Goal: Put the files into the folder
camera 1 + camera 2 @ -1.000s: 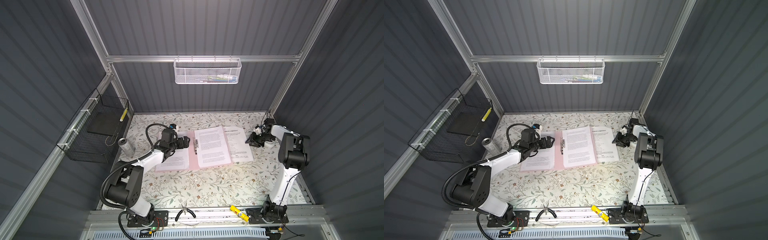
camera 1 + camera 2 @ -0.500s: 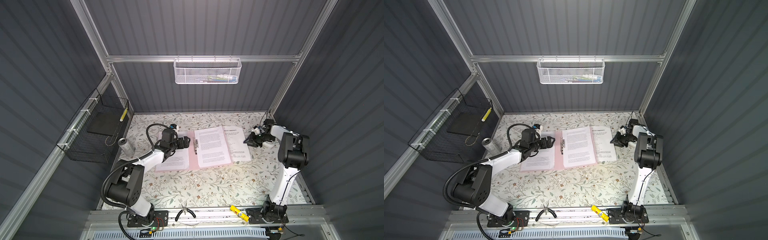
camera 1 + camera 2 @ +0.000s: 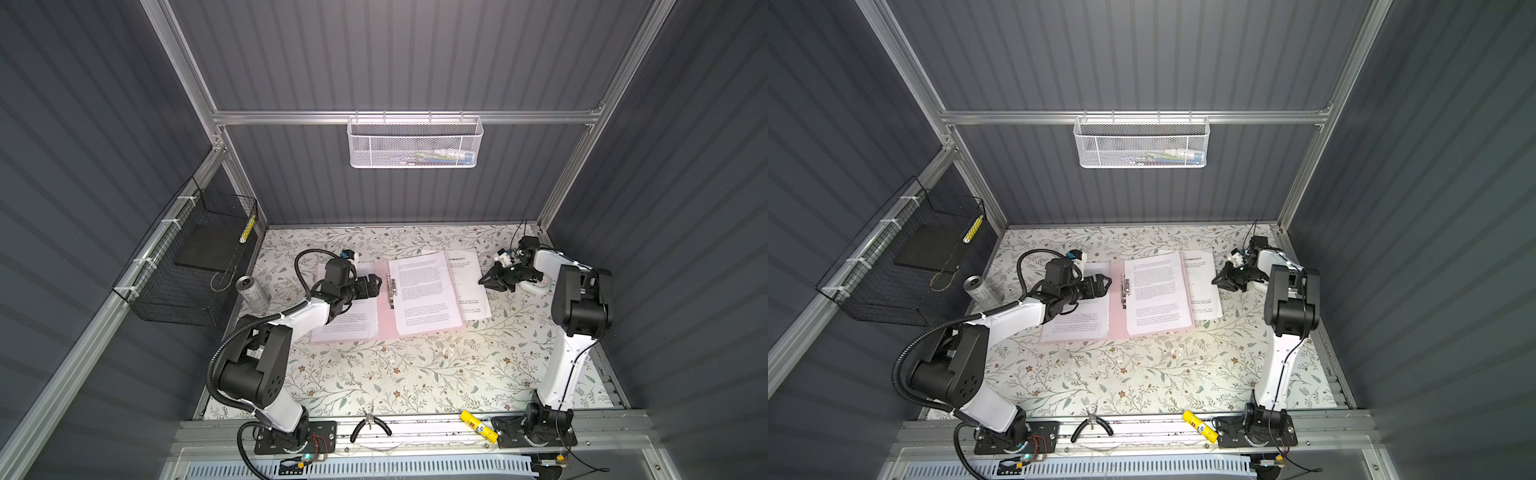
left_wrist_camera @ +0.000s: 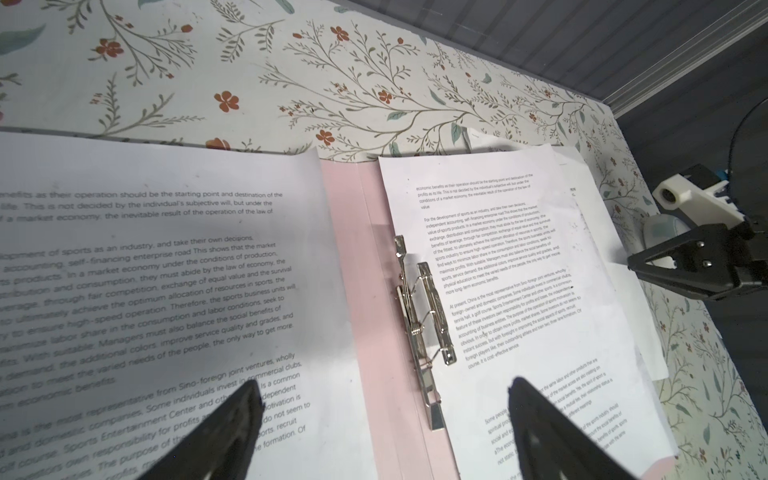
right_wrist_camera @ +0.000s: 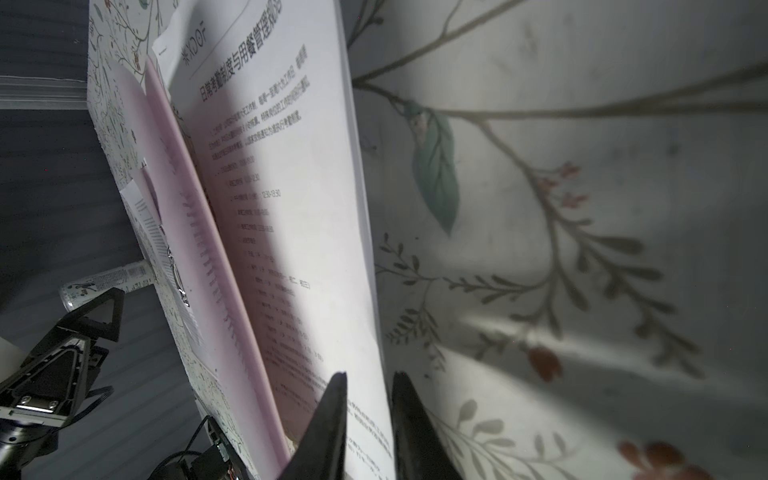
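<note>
Three files (image 3: 424,291) are at the open folder (image 3: 384,326) mid-table (image 3: 415,374): one on each flap either side of the clip (image 3: 391,289), and the headed sheet (image 3: 467,282) poking out from under the right flap. Over the spine the left gripper (image 4: 382,384) hangs with jaws spread wide, empty. The right gripper (image 5: 370,376) straddles the headed sheet's outer edge with a narrow gap; can't tell if it's pinching.

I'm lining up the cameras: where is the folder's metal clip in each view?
Top view: metal clip on the folder spine, between sheets.
Top view: same place.
Left wrist: just beyond the left gripper, at.
Right wrist: small, edge-on, past the pink cover.
Shared landmark: the folder.
</note>
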`<state>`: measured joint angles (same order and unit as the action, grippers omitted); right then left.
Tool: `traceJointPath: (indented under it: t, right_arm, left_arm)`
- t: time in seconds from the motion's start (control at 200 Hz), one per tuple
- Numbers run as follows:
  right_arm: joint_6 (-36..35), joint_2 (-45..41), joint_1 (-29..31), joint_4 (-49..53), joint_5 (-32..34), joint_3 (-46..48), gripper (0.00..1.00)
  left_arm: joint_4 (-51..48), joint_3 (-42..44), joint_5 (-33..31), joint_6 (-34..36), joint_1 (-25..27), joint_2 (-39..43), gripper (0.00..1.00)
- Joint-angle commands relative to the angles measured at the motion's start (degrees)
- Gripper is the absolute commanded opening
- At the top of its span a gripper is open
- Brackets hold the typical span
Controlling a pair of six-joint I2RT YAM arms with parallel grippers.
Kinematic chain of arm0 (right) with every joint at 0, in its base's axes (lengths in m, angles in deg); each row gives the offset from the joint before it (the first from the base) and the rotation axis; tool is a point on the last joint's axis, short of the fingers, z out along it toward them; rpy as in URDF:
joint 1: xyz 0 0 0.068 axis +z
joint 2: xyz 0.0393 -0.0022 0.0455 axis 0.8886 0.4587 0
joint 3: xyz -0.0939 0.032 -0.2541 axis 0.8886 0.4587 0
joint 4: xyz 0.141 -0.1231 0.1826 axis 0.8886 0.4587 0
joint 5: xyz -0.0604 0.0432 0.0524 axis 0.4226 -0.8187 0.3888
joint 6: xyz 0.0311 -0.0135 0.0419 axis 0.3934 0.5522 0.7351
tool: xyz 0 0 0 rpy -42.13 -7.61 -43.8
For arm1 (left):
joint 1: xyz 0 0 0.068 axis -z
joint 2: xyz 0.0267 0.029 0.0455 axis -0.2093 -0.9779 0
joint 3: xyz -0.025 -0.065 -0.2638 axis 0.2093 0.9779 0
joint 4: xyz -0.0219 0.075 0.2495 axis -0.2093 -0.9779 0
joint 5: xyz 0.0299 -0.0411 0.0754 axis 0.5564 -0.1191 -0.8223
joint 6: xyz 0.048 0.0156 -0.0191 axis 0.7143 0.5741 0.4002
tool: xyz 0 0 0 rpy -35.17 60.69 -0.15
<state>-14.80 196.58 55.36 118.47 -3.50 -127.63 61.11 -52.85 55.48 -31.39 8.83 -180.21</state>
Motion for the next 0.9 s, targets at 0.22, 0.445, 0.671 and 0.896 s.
traceJointPath:
  t: [0.22,0.445,0.671,0.896]
  right_arm:
    - [0.8,0.2,1.5,0.7,0.9,-1.9,0.04]
    - [2.5,-1.5,2.1,-0.7,2.6,-1.0,0.00]
    - [7.2,-9.0,2.1,-1.8,9.1,0.9,0.00]
    - [11.8,-15.1,2.4,-4.0,7.8,2.5,0.00]
  left_arm:
    - [2.1,-0.2,1.3,-0.6,-0.4,-0.3,0.93]
    - [2.1,-0.3,2.0,-0.4,-0.3,0.0,0.93]
    - [2.4,-0.4,3.1,-0.6,-0.3,0.6,0.93]
    - [2.6,-0.5,2.7,-1.6,-0.3,1.0,0.92]
